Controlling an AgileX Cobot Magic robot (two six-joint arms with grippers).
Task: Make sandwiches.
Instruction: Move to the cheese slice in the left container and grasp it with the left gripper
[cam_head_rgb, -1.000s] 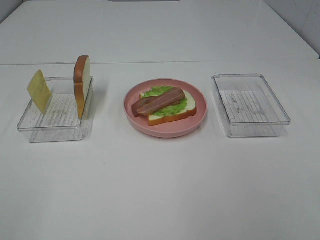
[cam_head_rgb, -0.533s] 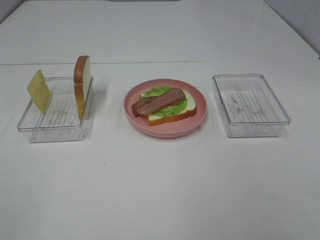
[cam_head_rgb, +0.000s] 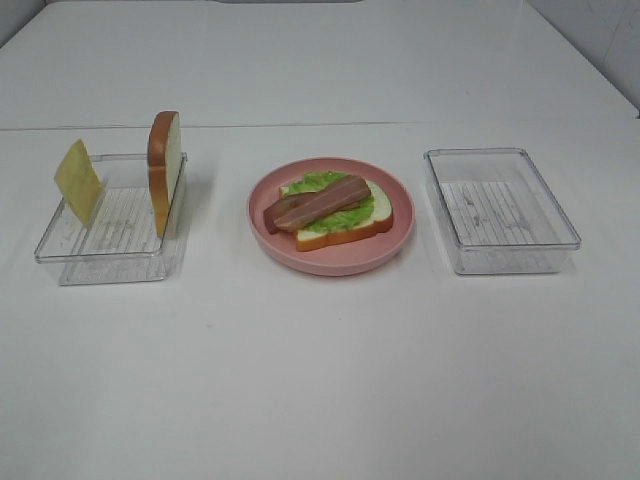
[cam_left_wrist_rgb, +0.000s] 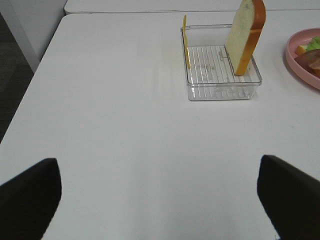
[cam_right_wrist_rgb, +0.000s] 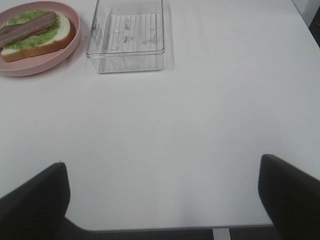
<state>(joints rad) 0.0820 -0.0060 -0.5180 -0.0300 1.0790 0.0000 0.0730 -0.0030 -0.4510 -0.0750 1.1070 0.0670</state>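
On the pink plate (cam_head_rgb: 330, 262) in the middle lies an open sandwich: a bread slice (cam_head_rgb: 378, 212), green lettuce (cam_head_rgb: 318, 182) and bacon strips (cam_head_rgb: 318, 204) on top. In the left clear tray (cam_head_rgb: 110, 250) a second bread slice (cam_head_rgb: 165, 170) stands on edge, and a yellow cheese slice (cam_head_rgb: 78, 181) leans at the tray's far left end. Neither gripper shows in the high view. My left gripper (cam_left_wrist_rgb: 160, 200) is open, well short of the tray (cam_left_wrist_rgb: 222, 92). My right gripper (cam_right_wrist_rgb: 162, 197) is open too, near the table's front edge and apart from the plate (cam_right_wrist_rgb: 30, 67).
A second clear tray (cam_head_rgb: 500, 240) with a ribbed floor stands right of the plate. The white table's front edge (cam_right_wrist_rgb: 150, 227) runs just below my right gripper's fingers (cam_right_wrist_rgb: 292, 192). A seam crosses the table behind the trays.
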